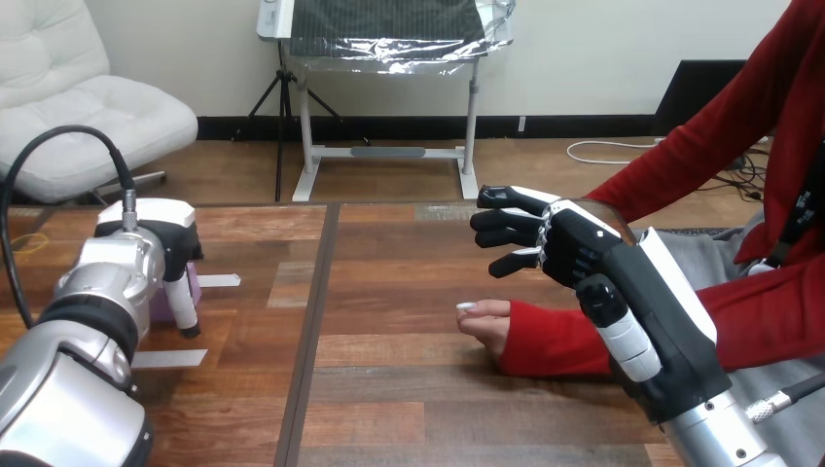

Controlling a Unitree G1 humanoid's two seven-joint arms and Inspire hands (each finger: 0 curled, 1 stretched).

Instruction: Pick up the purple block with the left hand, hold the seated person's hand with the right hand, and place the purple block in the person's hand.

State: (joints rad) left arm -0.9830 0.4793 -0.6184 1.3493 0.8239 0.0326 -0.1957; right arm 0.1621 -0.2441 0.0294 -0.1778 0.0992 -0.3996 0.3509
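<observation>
The purple block stands on the wooden table at the left, mostly hidden under my left hand. That hand comes down over the block with its fingers spread wide, one fingertip reaching the tabletop. The person's hand lies on the table at centre right, loosely closed, at the end of a red sleeve. My right hand hovers above and just beyond it, open, fingers stretched toward the left and not touching it.
Two white tape strips lie on the table near the block. The person's other arm, in a red sleeve, slants down behind my right hand. A dark seam runs down the tabletop.
</observation>
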